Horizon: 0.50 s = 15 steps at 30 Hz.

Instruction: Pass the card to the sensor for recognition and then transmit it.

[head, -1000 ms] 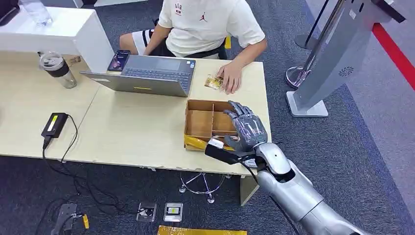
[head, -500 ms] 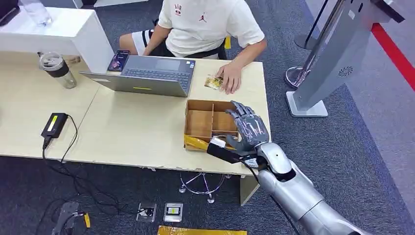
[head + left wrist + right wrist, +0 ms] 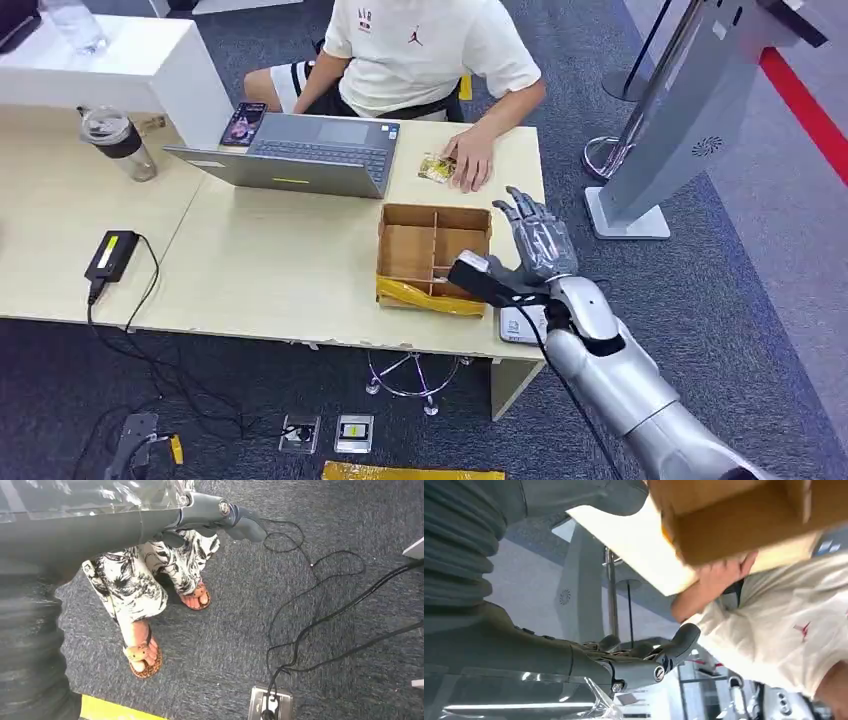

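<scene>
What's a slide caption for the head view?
Right hand open beside the divided cardboard box, seated person across the table.

Brown box [image 3: 433, 250], yellow tape [image 3: 428, 296], grey carpet [image 3: 760, 250]

A person's sandalled feet [image 3: 142, 652] stand beside floor cables [image 3: 320, 625].

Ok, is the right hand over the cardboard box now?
No, in the head view the right hand is raised just beyond the cardboard box, its fingers spread.
</scene>
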{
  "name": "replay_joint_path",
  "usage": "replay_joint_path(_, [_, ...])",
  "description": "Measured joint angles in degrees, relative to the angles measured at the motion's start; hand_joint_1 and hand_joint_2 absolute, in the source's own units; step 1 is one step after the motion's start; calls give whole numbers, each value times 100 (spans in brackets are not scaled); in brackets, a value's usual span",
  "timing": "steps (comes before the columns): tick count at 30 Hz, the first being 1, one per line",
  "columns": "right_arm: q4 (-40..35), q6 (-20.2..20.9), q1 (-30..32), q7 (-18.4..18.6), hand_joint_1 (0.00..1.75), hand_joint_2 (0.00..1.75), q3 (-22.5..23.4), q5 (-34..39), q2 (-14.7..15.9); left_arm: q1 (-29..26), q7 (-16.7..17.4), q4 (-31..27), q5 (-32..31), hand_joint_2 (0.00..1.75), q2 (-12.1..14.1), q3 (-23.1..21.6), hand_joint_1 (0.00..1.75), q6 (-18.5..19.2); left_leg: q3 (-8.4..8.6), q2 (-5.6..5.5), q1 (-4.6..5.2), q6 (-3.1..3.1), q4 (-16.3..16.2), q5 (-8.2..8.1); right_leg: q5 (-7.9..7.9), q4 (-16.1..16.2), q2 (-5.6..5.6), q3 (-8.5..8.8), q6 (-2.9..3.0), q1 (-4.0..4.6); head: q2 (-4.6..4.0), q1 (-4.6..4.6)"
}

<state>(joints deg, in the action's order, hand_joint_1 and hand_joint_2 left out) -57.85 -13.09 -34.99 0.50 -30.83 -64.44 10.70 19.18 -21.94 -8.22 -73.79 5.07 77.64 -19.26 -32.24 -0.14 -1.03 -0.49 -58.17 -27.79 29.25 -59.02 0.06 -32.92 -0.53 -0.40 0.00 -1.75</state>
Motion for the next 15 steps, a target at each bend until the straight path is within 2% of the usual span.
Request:
replay_joint_path(9, [-688,247,67,135,44,175,364,243,313,10,0,0,-17,175,-9,-13,0,-18,0,4,0,0,0,-1,0,0,0,-2,0,0,0,2])
replay_joint_path(15, [-1259,477,308,170,42,175,418,315,361,12,0,0,-6,175,-26,-101,0,-15,-1,3,-1,0,0,-1,0,0,0,-1,0,1,0,2])
